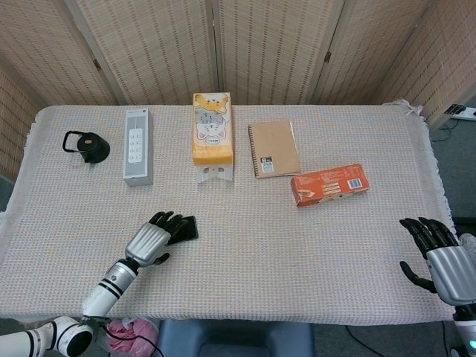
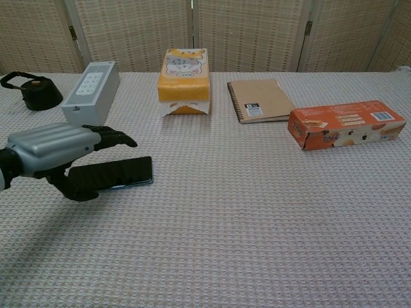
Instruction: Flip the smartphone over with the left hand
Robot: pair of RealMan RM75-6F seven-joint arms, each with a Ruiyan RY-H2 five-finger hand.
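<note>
The fingers (image 2: 114, 137) of the left hand (image 1: 152, 239) reach spread over the phone (image 2: 122, 172), thumb low at its near edge, grasping nothing that I can tell; the phone lies flat on the tablecloth (image 1: 245, 245). To flip cleanly, hook the near edge and roll it. The right hand (image 1: 439, 256) rests spread, empty
</note>
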